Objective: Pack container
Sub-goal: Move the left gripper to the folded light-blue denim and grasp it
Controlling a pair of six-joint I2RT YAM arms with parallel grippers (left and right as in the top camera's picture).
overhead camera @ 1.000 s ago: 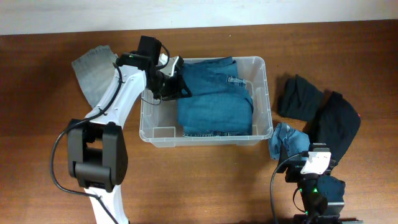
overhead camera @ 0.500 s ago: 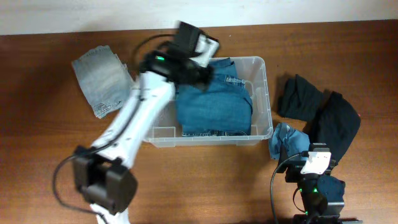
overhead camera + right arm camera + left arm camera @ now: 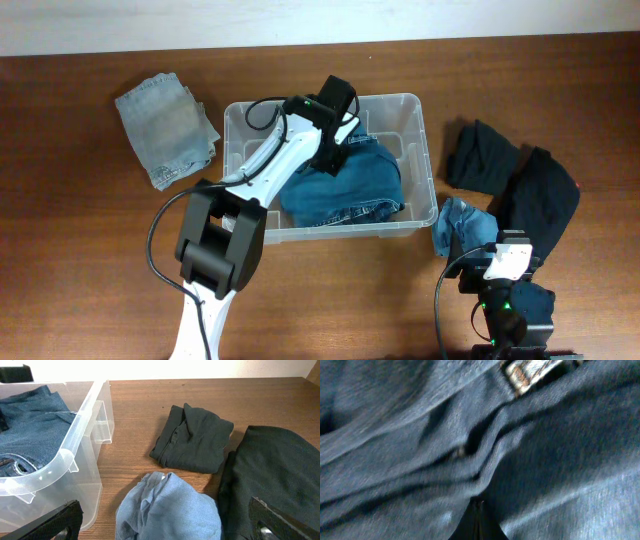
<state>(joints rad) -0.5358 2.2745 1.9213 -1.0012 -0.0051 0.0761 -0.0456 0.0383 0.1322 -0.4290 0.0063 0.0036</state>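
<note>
Nearest the robot, the right claw [image 3: 165,521] is hanging with fingers spread wide and empty over a crumpled pale-blue garment [image 3: 462,225] on the wooden surface [image 3: 90,260]. Beyond it, the container [image 3: 427,150], a clear plastic bin with rounded corners, is sitting mid-surface holding blue denim jeans [image 3: 350,190]. The left claw [image 3: 335,150] has swung within a second from the bin's left wall to its middle and is pressing into the denim, which is now bunching where it lay flat. Its own camera shows only blurred, creased cloth, so its grip cannot be told. The packing looks to be at the tamping stage. Farther off, two soft black garments [image 3: 480,155] and a faded grey folded cloth [image 3: 165,130] are waiting
</note>
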